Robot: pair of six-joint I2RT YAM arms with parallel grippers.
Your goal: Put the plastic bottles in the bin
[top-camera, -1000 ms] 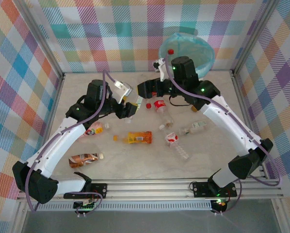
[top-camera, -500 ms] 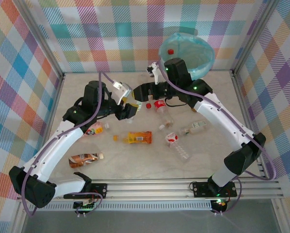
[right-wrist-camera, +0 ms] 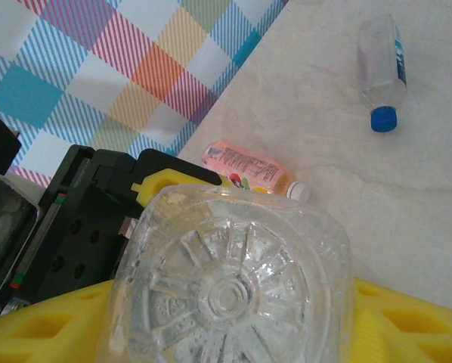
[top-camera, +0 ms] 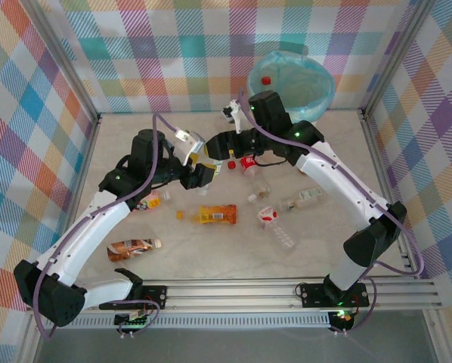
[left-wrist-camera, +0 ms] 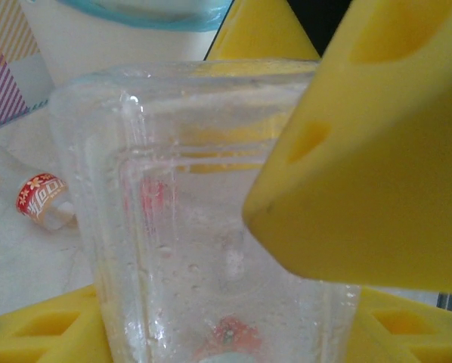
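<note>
Right now the left hand [left-wrist-camera: 226,327] and the right hand [right-wrist-camera: 227,327] both grip one clear plastic bottle [left-wrist-camera: 211,227] between their yellow fingers, above the bench [top-camera: 328,238]. It is well short of the bin [top-camera: 329,92]. Other bottles [top-camera: 217,215] lie on the bench.

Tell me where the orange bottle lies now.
In the top view, the orange bottle lies on its side near the middle of the table, just below the left gripper in the picture, with a red-labelled bottle to its right.
</note>
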